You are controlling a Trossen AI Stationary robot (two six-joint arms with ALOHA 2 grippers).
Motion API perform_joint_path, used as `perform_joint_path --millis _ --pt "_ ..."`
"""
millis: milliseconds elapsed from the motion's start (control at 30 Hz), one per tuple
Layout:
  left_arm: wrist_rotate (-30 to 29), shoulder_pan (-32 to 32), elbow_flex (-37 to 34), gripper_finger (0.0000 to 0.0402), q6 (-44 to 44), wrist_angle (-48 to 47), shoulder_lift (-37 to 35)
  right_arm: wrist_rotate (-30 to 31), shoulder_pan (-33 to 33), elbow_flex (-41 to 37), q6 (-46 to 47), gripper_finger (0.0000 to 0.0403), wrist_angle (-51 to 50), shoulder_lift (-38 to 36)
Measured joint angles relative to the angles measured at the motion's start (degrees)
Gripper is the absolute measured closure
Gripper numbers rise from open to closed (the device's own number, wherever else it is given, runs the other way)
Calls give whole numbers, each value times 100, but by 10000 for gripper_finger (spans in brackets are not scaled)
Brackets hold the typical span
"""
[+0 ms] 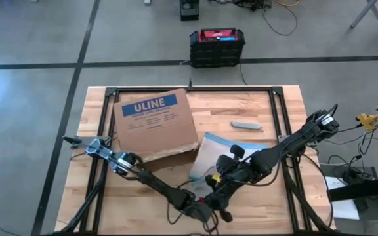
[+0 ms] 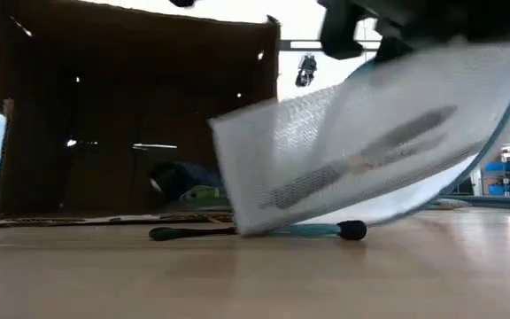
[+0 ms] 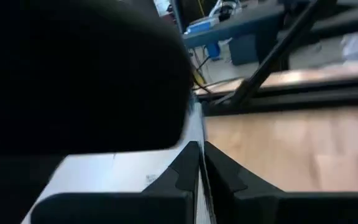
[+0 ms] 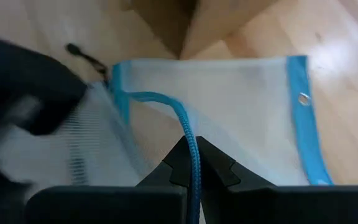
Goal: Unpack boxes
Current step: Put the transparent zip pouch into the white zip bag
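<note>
High view puts both grippers at the near edge of the worktop, close together. The right gripper has its fingers pressed together on the blue cord of the clear blue-edged pouch, which the low view shows tilted with one edge on the wood. The left gripper sits just beside it, fingers pressed together on the pouch's thin edge, as its wrist view suggests.

Farther back and toward the left arm's side stands the cardboard box, just beside the pouch's far corner. Its long side runs roughly across the worktop, so the left arm looks nearer for reaching it. The blue label reads "ULINE"; the smaller print under it is illegible.

A small grey bar lies beyond the pouch, and a black crate with a red top stands on the floor behind.
</note>
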Motion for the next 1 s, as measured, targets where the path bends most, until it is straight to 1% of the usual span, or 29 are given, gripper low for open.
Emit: perform_joint_path --millis 100,167,233,367,467,533,600,767,900,1000 --pt "36 38 308 401 398 -30 195 -257 45 12 -186 403 12 -2" --pt "138 54 373 401 392 27 201 -419 75 13 -253 403 40 -11" --pt "338 64 418 401 401 196 197 -458 130 13 -289 403 38 -19" --pt "385 -23 689 401 993 261 199 -613 213 13 -358 403 51 -124" --pt "352 -79 752 401 1403 313 190 -592 331 26 -377 403 129 -250" --pt "367 -43 704 401 1410 323 190 -591 409 10 -438 403 -40 -352" --pt "396 34 625 401 1299 304 190 -573 469 15 -434 403 56 -398" --pt "416 200 603 401 1459 291 201 -543 566 8 -339 403 -62 -407" --pt "440 327 553 401 1426 -85 201 -621 569 -11 -398 403 -279 -407" --pt "229 356 551 401 1332 -201 211 -610 561 -14 -361 403 -390 -402"
